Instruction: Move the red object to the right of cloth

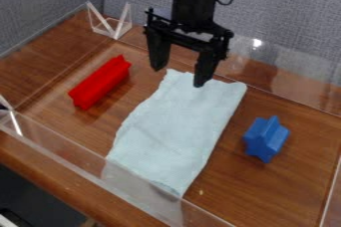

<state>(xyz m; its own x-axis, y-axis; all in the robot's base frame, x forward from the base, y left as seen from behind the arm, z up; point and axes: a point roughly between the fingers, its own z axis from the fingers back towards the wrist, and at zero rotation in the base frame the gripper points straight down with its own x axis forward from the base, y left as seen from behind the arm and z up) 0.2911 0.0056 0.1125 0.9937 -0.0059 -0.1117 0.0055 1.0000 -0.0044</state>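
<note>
gripper (182, 67) spread wide, empty, above cloth (180, 131) far edge | red object (102, 81) at 9 o'clock, untouched | risk: snagging cloth on descent (dragging it) | blue block (265, 137) crowding the drop zone at 3 o'clock

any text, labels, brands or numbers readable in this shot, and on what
None: no readable text anywhere.
Red block: plain, no markings.
Blue block: plain.
Cloth: plain, no tag visible.
Gripper: black, no label legible.
</note>
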